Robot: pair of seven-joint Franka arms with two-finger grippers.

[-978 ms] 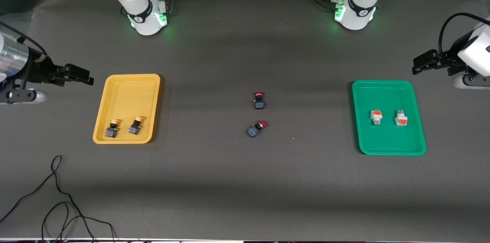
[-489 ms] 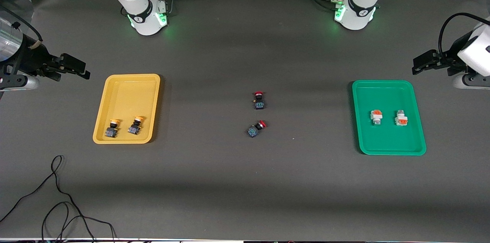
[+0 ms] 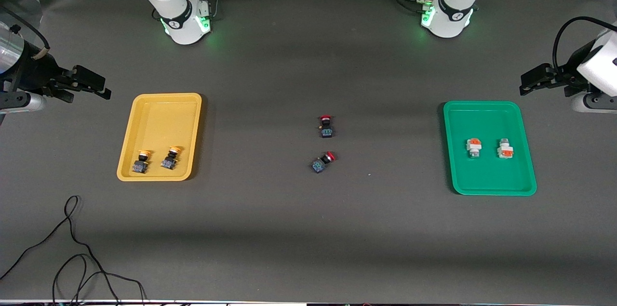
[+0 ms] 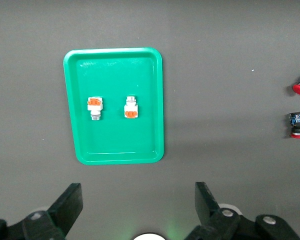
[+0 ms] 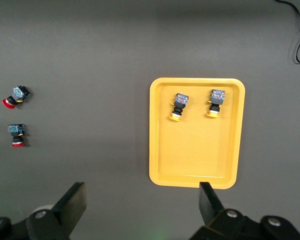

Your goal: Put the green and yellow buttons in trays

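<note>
While both arms wait at the bench [image 3: 289, 229] ends, the right end effector [image 3: 99, 86] hangs empty with its fingers spread wide, up beside the shallow yellow plastic tray [image 3: 159, 103], where two yellow-capped black-blue buttons [image 3: 155, 159] lie side by side at the end nearer the front camera. The left end effector [image 3: 530, 82] hangs equally wide and empty, up beside the shallow green plastic tray [image 3: 482, 111] holding two white-bodied orange-block buttons [image 3: 489, 148]. Two red-capped black-blue switches [image 3: 324, 144] lie between the trays, well apart from both end effectors.
</note>
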